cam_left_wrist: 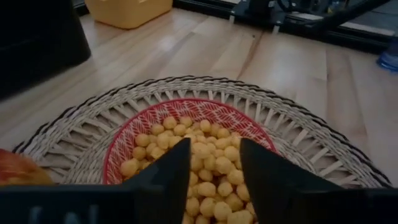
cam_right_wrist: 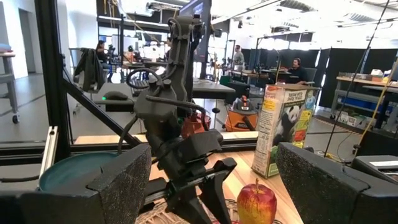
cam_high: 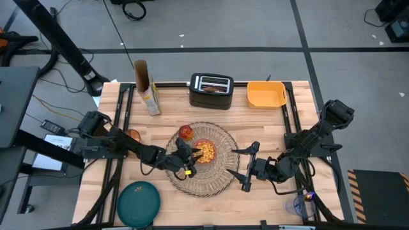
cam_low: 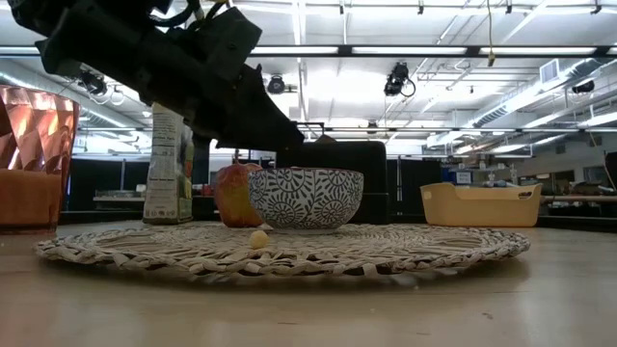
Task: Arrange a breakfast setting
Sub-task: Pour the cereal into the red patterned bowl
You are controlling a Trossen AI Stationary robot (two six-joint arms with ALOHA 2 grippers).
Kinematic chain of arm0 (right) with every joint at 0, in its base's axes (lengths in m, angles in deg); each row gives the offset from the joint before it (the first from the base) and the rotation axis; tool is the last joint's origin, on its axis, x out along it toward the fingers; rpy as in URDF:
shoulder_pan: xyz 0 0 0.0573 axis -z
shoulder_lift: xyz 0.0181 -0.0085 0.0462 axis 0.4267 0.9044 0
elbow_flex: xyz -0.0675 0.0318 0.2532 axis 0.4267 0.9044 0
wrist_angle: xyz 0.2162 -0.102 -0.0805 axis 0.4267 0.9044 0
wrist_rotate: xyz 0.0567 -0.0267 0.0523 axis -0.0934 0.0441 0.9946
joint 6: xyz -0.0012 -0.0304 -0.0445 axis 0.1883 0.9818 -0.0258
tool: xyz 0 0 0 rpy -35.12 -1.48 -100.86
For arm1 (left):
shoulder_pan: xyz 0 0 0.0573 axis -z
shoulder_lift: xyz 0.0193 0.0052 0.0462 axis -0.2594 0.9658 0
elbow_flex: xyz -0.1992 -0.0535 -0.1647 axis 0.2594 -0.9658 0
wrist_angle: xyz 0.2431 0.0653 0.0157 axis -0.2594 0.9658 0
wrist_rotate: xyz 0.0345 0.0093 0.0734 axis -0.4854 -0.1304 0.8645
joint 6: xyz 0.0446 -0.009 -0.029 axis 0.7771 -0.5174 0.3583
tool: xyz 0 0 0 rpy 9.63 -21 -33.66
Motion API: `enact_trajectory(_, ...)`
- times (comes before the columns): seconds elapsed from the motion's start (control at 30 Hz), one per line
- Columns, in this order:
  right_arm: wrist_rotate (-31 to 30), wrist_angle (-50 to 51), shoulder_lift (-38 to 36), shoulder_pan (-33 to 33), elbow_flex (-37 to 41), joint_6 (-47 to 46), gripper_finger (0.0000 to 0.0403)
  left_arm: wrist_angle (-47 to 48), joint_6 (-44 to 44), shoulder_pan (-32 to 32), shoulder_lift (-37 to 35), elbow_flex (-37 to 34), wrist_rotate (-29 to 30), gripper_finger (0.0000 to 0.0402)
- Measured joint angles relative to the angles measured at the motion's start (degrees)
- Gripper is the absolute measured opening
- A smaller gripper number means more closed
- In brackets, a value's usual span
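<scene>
The left gripper (cam_high: 185, 158) hangs over the bowl (cam_high: 204, 151) of cereal in the middle of the placemat (cam_high: 217, 182), its fingers (cam_left_wrist: 171, 171) a little apart and holding nothing, with the apple (cam_high: 186, 132) just beside the bowl. The right gripper (cam_high: 246, 167) waits at the mat's right edge, wide open and empty. The toaster (cam_high: 210, 91), bin (cam_high: 266, 94) and cereal box (cam_high: 149, 99) line the far side; the plate (cam_high: 138, 203) lies near the front left corner.

Grey floor (cam_high: 255, 25), ceiling strip lights (cam_low: 386, 50), possibly desks (cam_right_wrist: 273, 78) behind
</scene>
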Motion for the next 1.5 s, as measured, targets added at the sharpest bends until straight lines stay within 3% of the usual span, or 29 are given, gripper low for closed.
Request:
enact_trajectory(0.1,-0.02,0.02,0.0,0.0,0.0,0.01,0.0348,-1.06,1.64,0.34,-0.07,0.02,-0.22,0.0177)
enact_trajectory(0.23,-0.48,0.39,0.0,0.02,0.0,0.01,0.0348,-4.31,7.27,3.43,-0.59,2.81,-2.0,0.0186)
enact_trajectory(0.4,-1.42,0.41,0.0,0.02,0.0,0.01,0.0348,6.26,11.61,8.18,-0.07,10.56,-2.51,0.0187)
enact_trajectory(0.53,-1.39,0.38,-0.02,0.0,0.0,-0.01,0.0348,15.16,7.66,9.35,-0.09,14.96,-2.54,0.0187)
enact_trajectory(0.77,-1.44,0.37,-0.02,0.02,0.0,-0.01,0.0348,18.39,-0.79,11.4,1.24,14.88,-2.27,0.0187)
enact_trajectory(1.07,-1.48,0.39,-0.02,0.02,0.0,-0.01,0.0348,16.31,-6.02,16.75,9.48,15.57,3.38,0.0187)
enact_trajectory(1.2,-1.47,0.38,-0.01,0.0,0.0,-0.14,0.0348,15.61,-10.15,16.53,13.39,15.61,4.56,0.0187)
enact_trajectory(1.5,-1.46,0.42,-0.01,0.0,0.0,-0.23,0.0348,13.76,-10.09,14.99,17.49,15.53,5.02,0.0187)
